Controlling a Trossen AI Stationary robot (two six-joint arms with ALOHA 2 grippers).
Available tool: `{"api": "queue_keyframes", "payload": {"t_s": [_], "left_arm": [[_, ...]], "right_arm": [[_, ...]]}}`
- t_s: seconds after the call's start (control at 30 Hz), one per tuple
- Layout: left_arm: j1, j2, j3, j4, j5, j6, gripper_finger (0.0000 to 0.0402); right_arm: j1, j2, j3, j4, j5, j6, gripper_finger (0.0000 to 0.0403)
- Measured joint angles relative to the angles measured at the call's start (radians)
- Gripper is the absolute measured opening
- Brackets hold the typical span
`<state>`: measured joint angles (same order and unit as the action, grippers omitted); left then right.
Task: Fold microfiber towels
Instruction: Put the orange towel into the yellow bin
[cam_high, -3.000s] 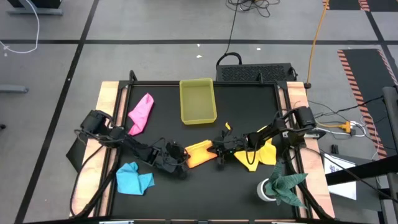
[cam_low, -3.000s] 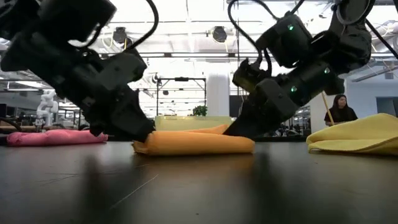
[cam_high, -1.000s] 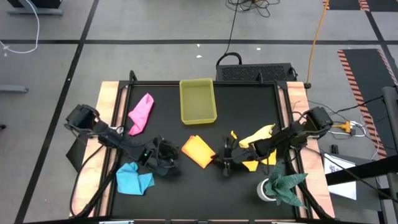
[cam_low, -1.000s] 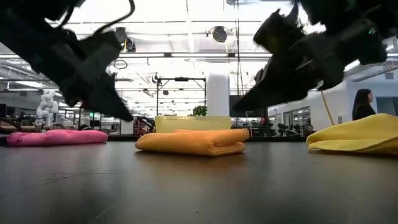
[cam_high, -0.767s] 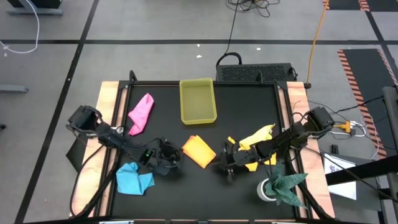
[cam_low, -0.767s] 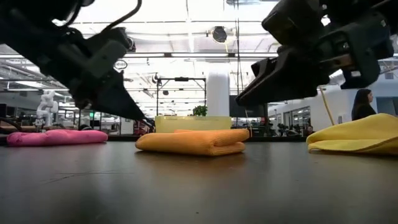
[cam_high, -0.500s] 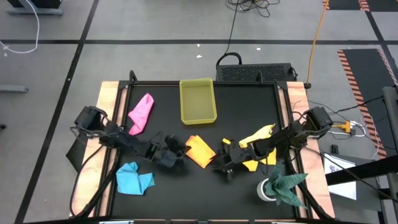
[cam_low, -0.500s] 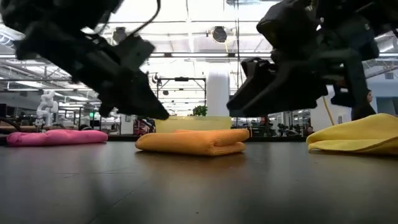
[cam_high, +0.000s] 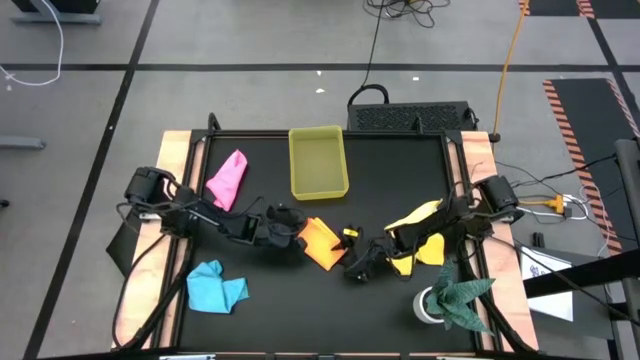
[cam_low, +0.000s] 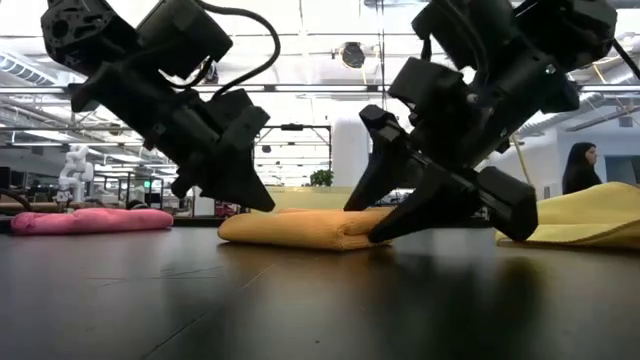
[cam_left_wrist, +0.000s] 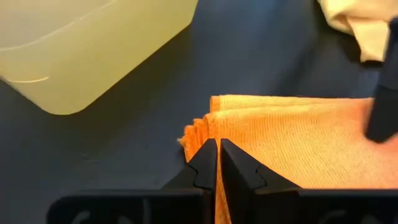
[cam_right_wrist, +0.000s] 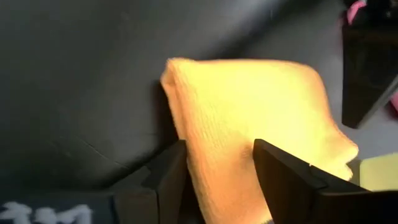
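The orange towel (cam_high: 322, 243) lies folded flat on the black table, below the yellow tray (cam_high: 318, 162). My left gripper (cam_high: 297, 233) is shut, its tips (cam_left_wrist: 217, 146) at the towel's layered left edge (cam_left_wrist: 198, 132). My right gripper (cam_high: 352, 260) is open, one finger on each side of the towel's near right end (cam_right_wrist: 219, 146). The pink towel (cam_high: 227, 180) lies at the far left and the light blue towel (cam_high: 215, 287) at the near left. The yellow towel (cam_high: 420, 238) lies crumpled on the right, under my right arm. My left gripper's shut fingertips come slanting down from the table's left onto the orange towel's stacked edge (cam_left_wrist: 205, 127); I cannot tell whether they touch it. My right gripper's fingers (cam_right_wrist: 280, 168) stand astride the towel's end (cam_right_wrist: 211, 137), slanting down from the right; whether they touch the cloth I cannot tell.
A dark green plant (cam_high: 458, 300) sits in a white pot at the near right corner. The translucent yellow tray stands at the far middle. Bare black table (cam_high: 320, 310) lies along the near edge, between the blue towel and the green plant.
My left gripper has moved from beside the blue towel toward the far edge and the right, up to the orange towel's left edge, and has stayed shut. My right gripper has rolled, opened and come down at the towel's right end. The orange towel has not moved.
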<state>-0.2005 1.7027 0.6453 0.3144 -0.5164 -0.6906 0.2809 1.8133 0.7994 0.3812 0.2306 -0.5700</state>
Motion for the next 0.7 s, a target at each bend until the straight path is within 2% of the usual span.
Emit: {"api": "queue_keyframes", "payload": {"t_s": [0.2,0.37,0.5,0.63,0.7], "left_arm": [[-0.006,0.0,0.0,0.026,-0.012,0.051,0.0021],[-0.036,0.0,0.0,0.176,0.029,0.111,0.0021],[-0.071,0.0,0.0,0.292,0.084,0.251,0.0021],[-0.132,0.0,0.0,0.346,0.135,0.444,0.0021],[-0.173,0.0,0.0,0.348,0.134,0.536,0.0021]], "right_arm": [[-0.035,0.004,0.0,-0.019,-0.076,0.008,0.012],[-0.04,0.004,0.0,-0.018,-0.078,0.06,0.0056],[-0.035,0.004,0.0,-0.013,-0.078,0.14,0.0011],[-0.035,-0.004,0.0,-0.023,-0.086,0.278,0.0011],[-0.041,-0.021,0.0,-0.033,-0.135,0.348,0.0013]]}}
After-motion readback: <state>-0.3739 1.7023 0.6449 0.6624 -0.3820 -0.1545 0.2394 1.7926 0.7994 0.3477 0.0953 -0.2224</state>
